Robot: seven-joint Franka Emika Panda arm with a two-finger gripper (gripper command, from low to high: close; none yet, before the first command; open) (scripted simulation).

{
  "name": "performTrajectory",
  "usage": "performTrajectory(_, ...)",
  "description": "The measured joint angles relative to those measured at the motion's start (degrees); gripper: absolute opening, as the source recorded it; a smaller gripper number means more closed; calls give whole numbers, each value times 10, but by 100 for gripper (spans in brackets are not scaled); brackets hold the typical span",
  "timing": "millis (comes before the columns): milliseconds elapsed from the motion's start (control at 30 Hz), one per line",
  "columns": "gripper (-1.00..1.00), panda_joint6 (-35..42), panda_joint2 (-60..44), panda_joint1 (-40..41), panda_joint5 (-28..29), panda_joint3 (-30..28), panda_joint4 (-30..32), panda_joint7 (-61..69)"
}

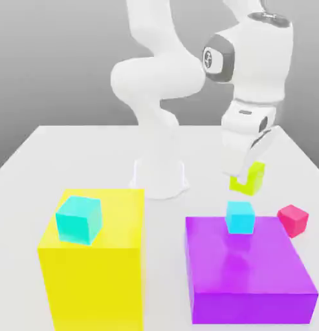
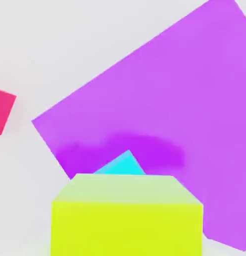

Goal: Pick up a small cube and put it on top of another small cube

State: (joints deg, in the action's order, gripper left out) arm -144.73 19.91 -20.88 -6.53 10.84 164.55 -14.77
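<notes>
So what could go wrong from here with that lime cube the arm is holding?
The lime cube is up in the gripper near the blue cube. If it is lowered off-centre, it could tip off. The blue cube sits by the far edge of the purple block, so a nudge might push it over. Seen from the hand, the two cubes look turned relative to each other, which could leave an uneven stack.

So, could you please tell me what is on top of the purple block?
The light-blue cube sits on the purple block, near its far edge. Whatever lies beneath the block is covered and cannot be seen.
</notes>
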Motion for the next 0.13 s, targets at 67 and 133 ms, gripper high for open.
performTrajectory(67, 100, -39, -31, 2, 2, 4, 9, -2)
performTrajectory(133, 100, -39, -31, 2, 2, 4, 9, -2)
